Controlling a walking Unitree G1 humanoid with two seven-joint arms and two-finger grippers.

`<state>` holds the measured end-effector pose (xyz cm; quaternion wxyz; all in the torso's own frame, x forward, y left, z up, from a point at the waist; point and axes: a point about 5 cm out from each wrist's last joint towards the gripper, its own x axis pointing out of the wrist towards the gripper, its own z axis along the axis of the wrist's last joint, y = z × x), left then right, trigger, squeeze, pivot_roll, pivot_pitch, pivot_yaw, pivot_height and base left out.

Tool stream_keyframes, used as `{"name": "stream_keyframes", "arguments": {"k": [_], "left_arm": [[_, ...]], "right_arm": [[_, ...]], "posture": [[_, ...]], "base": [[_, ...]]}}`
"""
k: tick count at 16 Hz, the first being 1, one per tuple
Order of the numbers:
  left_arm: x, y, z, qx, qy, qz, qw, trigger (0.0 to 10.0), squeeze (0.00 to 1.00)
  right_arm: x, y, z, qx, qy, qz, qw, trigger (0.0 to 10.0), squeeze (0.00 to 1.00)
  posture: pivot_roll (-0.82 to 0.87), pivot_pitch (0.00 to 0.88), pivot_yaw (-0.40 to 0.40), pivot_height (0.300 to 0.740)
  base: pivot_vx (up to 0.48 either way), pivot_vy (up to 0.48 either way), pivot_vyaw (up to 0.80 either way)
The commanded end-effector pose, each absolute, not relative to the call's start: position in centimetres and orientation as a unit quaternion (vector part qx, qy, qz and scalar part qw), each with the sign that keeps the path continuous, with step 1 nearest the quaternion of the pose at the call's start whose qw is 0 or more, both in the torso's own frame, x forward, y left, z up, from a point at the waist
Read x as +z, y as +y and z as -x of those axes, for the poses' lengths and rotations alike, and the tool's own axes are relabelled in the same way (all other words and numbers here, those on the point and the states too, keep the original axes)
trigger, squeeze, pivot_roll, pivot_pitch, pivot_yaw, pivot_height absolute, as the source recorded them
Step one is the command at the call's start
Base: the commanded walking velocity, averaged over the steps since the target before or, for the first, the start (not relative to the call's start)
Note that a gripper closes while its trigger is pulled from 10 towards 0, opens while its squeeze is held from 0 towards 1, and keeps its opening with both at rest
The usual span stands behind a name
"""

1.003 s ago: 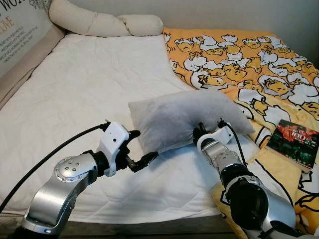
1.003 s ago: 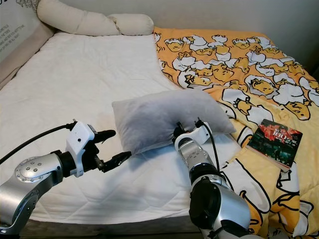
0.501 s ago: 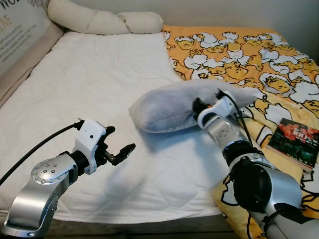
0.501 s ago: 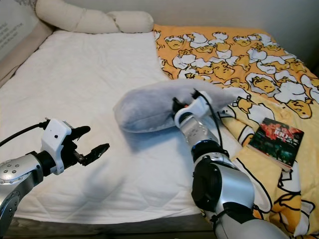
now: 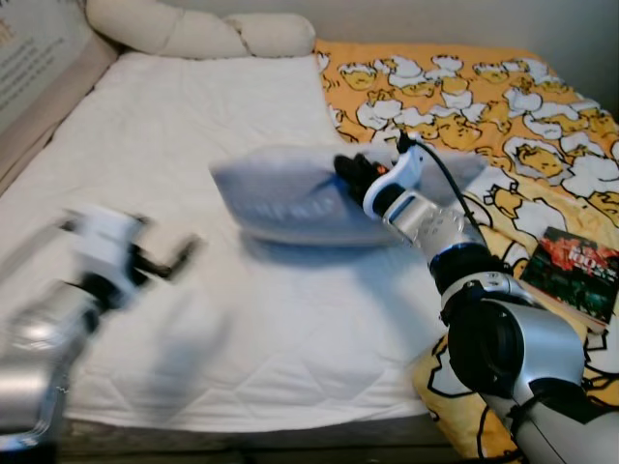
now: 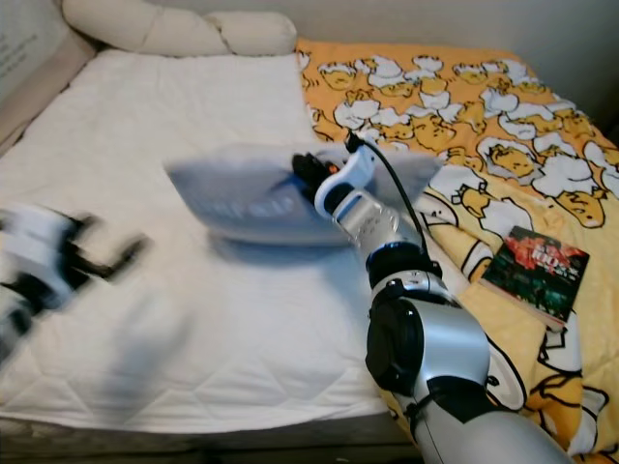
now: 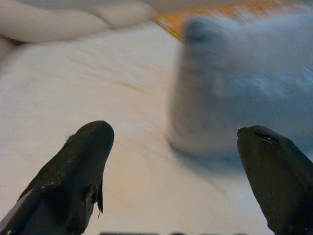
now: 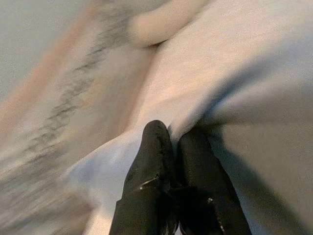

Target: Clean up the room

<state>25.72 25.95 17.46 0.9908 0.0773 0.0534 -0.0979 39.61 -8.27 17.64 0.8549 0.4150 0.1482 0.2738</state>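
A grey pillow [image 5: 276, 193] hangs lifted a little above the white mattress [image 5: 193, 106], casting a shadow beneath it. My right gripper [image 5: 350, 170] is shut on the pillow's near edge; in the right wrist view its fingers [image 8: 156, 147] pinch the grey fabric. My left gripper [image 5: 174, 256] is blurred by motion at the near left of the bed, apart from the pillow. In the left wrist view the left gripper [image 7: 176, 147] is open, nothing between its fingers, and the pillow [image 7: 244, 98] lies ahead.
A yellow duck-print blanket [image 5: 503, 106] covers the bed's right half, with a dark book [image 5: 577, 274] on it near the right edge. A long cream bolster [image 5: 193, 29] lies at the head. A printed cushion [image 5: 39, 58] lines the left side.
My right gripper has raised the grey pillow off the mattress and carried it left, toward the bed's middle. My left arm has pulled back to the left, away from the pillow, and is blurred.
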Motion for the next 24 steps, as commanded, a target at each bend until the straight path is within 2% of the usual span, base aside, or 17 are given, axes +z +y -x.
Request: {"name": "stream_keyframes", "arguments": {"k": [1, 3, 4, 7, 8, 9, 10, 11, 13, 14, 15, 17, 18, 21, 22, 23, 24], "left_arm": [[19.1, 27.7, -25.7, -0.061, 0.02, -0.073, 0.995, 10.0, 0.0], [20.6, 29.0, -25.6, -0.037, -0.015, -0.059, 0.997, 10.0, 0.0], [20.6, 29.0, -25.6, -0.037, -0.015, -0.059, 0.997, 10.0, 0.0], [21.3, 30.5, -25.2, -0.004, -0.045, -0.025, 0.999, 10.0, 0.0], [21.1, 30.5, -25.1, -0.007, -0.038, -0.026, 0.999, 10.0, 0.0], [20.6, 29.9, -25.2, -0.022, -0.02, -0.026, 0.999, 10.0, 0.0], [20.4, 29.6, -25.2, -0.028, -0.012, -0.025, 0.999, 10.0, 0.0], [19.0, 28.2, -25.1, -0.072, 0.035, -0.034, 0.996, 10.0, 0.0], [15.5, 25.2, -23.8, -0.147, 0.132, -0.029, 0.98, 10.0, 0.0], [14.8, 24.5, -23.5, -0.162, 0.145, -0.023, 0.976, 10.0, 0.0], [14.3, 23.4, -23.2, -0.18, 0.154, -0.009, 0.972, 10.0, 0.0], [14.2, 22.8, -23.3, -0.195, 0.154, -0.005, 0.969, 10.0, 0.0], [14.8, 22.5, -23.6, -0.205, 0.142, 0.001, 0.968, 10.0, 0.0], [15.2, 22.6, -23.8, -0.212, 0.139, -0.004, 0.967, 10.0, 0.0], [15.1, 22.8, -23.7, -0.211, 0.148, -0.011, 0.966, 10.0, 0.0], [14.6, 23.5, -23.3, -0.202, 0.166, -0.019, 0.965, 10.0, 0.0], [14.4, 23.6, -23.1, -0.202, 0.173, -0.021, 0.964, 10.0, 0.0]], "right_arm": [[21.2, -8.6, -39.8, 0.344, 0.093, -0.422, 0.834, 0.0, 0.0], [22.0, -9.1, -38.6, 0.423, 0.084, -0.416, 0.801, 0.0, 0.0], [22.0, -9.1, -38.6, 0.423, 0.084, -0.416, 0.801, 0.0, 0.0], [20.9, -12.2, -34.0, 0.533, 0.059, -0.377, 0.755, 0.0, 0.0], [20.5, -12.7, -33.6, 0.532, 0.064, -0.366, 0.761, 0.0, 0.0], [19.0, -13.1, -33.1, 0.51, 0.096, -0.323, 0.791, 0.0, 0.0], [18.5, -13.1, -33.0, 0.503, 0.106, -0.31, 0.8, 0.0, 0.0], [17.3, -12.8, -32.6, 0.484, 0.131, -0.272, 0.821, 10.0, 0.0], [15.6, -11.9, -32.0, 0.463, 0.164, -0.248, 0.835, 10.0, 0.0], [15.2, -11.8, -32.0, 0.451, 0.171, -0.243, 0.842, 10.0, 0.0], [14.7, -11.8, -32.4, 0.428, 0.171, -0.231, 0.857, 10.0, 1.0], [14.6, -11.9, -33.2, 0.399, 0.168, -0.222, 0.874, 10.0, 1.0], [14.4, -12.0, -34.1, 0.373, 0.167, -0.195, 0.891, 10.0, 1.0], [14.4, -11.5, -34.9, 0.369, 0.163, -0.17, 0.899, 10.0, 1.0], [14.6, -11.1, -34.9, 0.383, 0.16, -0.169, 0.894, 10.0, 1.0], [15.3, -10.0, -33.9, 0.459, 0.154, -0.168, 0.859, 10.0, 1.0], [15.4, -9.8, -33.1, 0.506, 0.155, -0.149, 0.836, 10.0, 1.0]], "posture": [[0.0, 0.0, -0.048, 0.74], [-0.01, 0.0, -0.047, 0.74], [-0.01, 0.0, -0.047, 0.74], [-0.02, 0.0, -0.028, 0.74], [-0.02, 0.0, -0.025, 0.74], [-0.03, 0.0, -0.018, 0.74], [-0.03, 0.0, -0.018, 0.74], [-0.03, 0.0, -0.018, 0.74], [-0.02, 0.0, -0.018, 0.74], [-0.02, 0.0, -0.017, 0.74], [-0.02, 0.0, -0.022, 0.74], [-0.02, 0.0, -0.028, 0.74], [-0.01, 0.0, -0.033, 0.74], [0.0, 0.0, -0.036, 0.74], [0.0, 0.0, -0.036, 0.74], [0.0, 0.0, -0.034, 0.74], [0.0, 0.0, -0.029, 0.74]], "base": [[0.0, 0.0, 0.0], [0.0, 0.0, 0.0], [0.0, 0.0, 0.0], [0.0, 0.0, 0.0], [0.0, 0.0, 0.0], [0.0, 0.0, 0.0], [0.0, 0.0, 0.0], [0.0, 0.0, 0.0], [0.0, 0.0, 0.0], [0.0, 0.0, 0.0], [0.0, 0.0, 0.0], [0.0, 0.0, 0.0], [0.0, 0.0, 0.0], [0.0, 0.0, 0.0], [0.0, 0.0, 0.0], [0.0, 0.0, 0.0], [0.0, 0.0, 0.0]]}}
